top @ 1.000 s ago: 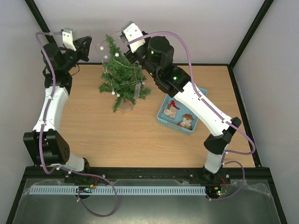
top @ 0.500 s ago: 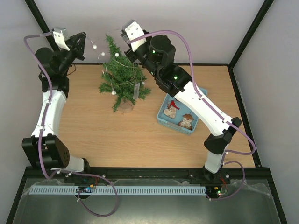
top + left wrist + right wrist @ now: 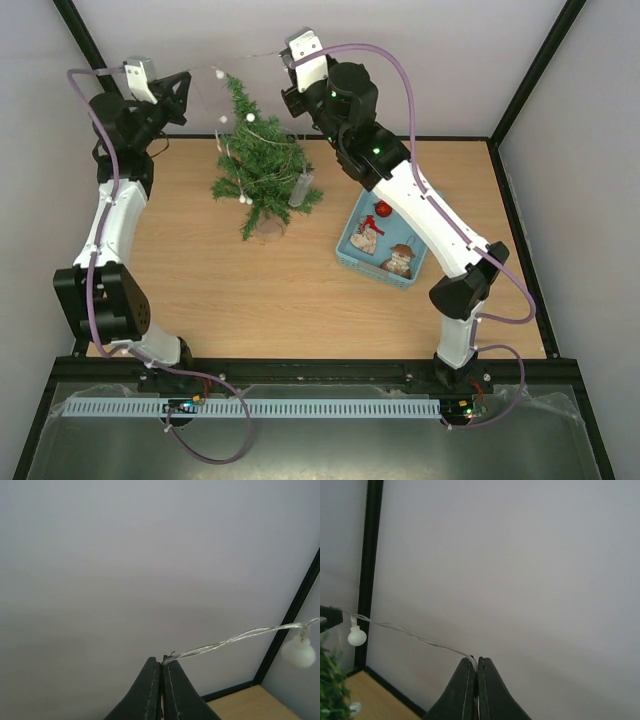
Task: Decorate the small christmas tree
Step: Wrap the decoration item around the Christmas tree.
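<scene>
**Presently: light string clamped at both ends above the tree**

Both arms are raised at the upper edge of the top view. Left gripper (image 3: 161, 662): jaws together, pinching a clear light string (image 3: 235, 639) at the tips. One white bulb (image 3: 298, 651) hangs from it at the right of the left wrist frame. Right gripper (image 3: 476, 661): jaws likewise closed on the string (another bulb shows at the left of its wrist frame). The small christmas tree (image 3: 262, 170) stands on the counter (image 3: 250, 290), upper centre-left in the top view. It is between the two grippers and below the stretched string, with more bulbs draped over its branches. A light blue basket (image 3: 370, 270) sits right of the tree, apart from it, with small figures inside.
</scene>
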You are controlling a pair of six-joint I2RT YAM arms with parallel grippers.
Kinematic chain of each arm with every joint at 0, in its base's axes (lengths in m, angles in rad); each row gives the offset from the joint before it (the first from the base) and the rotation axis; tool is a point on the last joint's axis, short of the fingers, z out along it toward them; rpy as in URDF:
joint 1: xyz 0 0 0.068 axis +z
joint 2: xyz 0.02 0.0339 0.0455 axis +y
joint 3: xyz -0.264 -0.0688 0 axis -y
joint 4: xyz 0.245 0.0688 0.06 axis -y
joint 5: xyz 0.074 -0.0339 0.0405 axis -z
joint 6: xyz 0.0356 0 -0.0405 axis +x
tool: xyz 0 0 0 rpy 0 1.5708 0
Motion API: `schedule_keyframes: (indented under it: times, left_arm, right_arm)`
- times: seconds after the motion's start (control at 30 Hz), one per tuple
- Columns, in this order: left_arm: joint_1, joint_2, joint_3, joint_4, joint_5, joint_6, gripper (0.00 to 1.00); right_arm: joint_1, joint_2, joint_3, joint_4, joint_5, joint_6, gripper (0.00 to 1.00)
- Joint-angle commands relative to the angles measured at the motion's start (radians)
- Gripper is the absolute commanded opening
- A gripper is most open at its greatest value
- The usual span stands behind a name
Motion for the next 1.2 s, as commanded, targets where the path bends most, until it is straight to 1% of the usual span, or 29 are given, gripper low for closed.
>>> schedule_keyframes:
  times: [0.0,0.13,0.23,0.33,0.47,0.5,0.57,0.63,0.67,0.7,0.77,0.8,0.87,0.9,0.93,1.0,1.03,1.1,1.17]
  left_arm:
    - [-0.007,0.054,0.023,-0.067,-0.008,0.01,0.02]
    - [-0.042,0.097,0.035,-0.157,-0.055,0.068,0.02]
    - [-0.058,0.139,0.05,-0.176,-0.082,0.074,0.02]
    - [-0.081,0.181,0.084,-0.193,-0.073,0.087,0.02]
    - [-0.106,0.224,0.135,-0.249,-0.047,0.11,0.03]
    - [-0.107,0.226,0.141,-0.256,-0.044,0.107,0.05]
    - [-0.108,0.22,0.143,-0.269,-0.056,0.094,0.14]
    - [-0.106,0.209,0.146,-0.287,-0.06,0.094,0.18]
    - [-0.106,0.202,0.147,-0.297,-0.062,0.093,0.22]
    - [-0.105,0.196,0.148,-0.303,-0.065,0.091,0.28]
    - [-0.106,0.185,0.146,-0.313,-0.065,0.081,0.43]
    - [-0.106,0.18,0.141,-0.311,-0.062,0.065,0.47]
    - [-0.1,0.167,0.118,-0.293,-0.023,0.044,0.42]
    - [-0.1,0.16,0.104,-0.285,-0.008,0.036,0.41]
    - [-0.098,0.15,0.09,-0.28,0.003,0.03,0.42]
    - [-0.098,0.126,0.063,-0.27,0.017,0.018,0.47]
    - [-0.098,0.111,0.046,-0.263,0.03,0.014,0.48]
    - [-0.098,0.077,0.007,-0.251,0.041,0.013,0.46]
    - [-0.098,0.036,-0.047,-0.237,0.013,0.007,0.46]
  right_arm:
    - [-0.026,0.017,-0.005,-0.1,0.031,0.084,0.02]
    - [-0.046,-0.011,-0.085,-0.13,0.053,0.137,0.02]
    - [-0.082,0.007,-0.077,-0.177,0.068,0.178,0.02]
    - [-0.115,0.004,-0.098,-0.211,0.077,0.211,0.02]
    - [-0.153,-0.041,-0.19,-0.209,0.073,0.247,0.02]
    - [-0.16,-0.058,-0.215,-0.203,0.072,0.253,0.02]
    - [-0.177,-0.092,-0.264,-0.194,0.069,0.264,0.02]
    - [-0.196,-0.127,-0.311,-0.185,0.059,0.277,0.02]
    - [-0.206,-0.143,-0.338,-0.177,0.052,0.281,0.02]
    - [-0.217,-0.16,-0.363,-0.167,0.045,0.285,0.02]
    - [-0.241,-0.189,-0.406,-0.15,0.034,0.295,0.02]
    - [-0.253,-0.201,-0.424,-0.143,0.023,0.299,0.02]
    - [-0.277,-0.233,-0.464,-0.125,0.003,0.31,0.02]
    - [-0.285,-0.244,-0.481,-0.118,-0.005,0.313,0.02]
    - [-0.29,-0.253,-0.497,-0.112,-0.012,0.313,0.02]
    - [-0.3,-0.265,-0.522,-0.107,-0.026,0.312,0.02]
    - [-0.302,-0.269,-0.534,-0.103,-0.035,0.307,0.02]
    - [-0.303,-0.282,-0.553,-0.098,-0.043,0.307,0.02]
    - [-0.304,-0.301,-0.575,-0.092,-0.035,0.312,0.02]
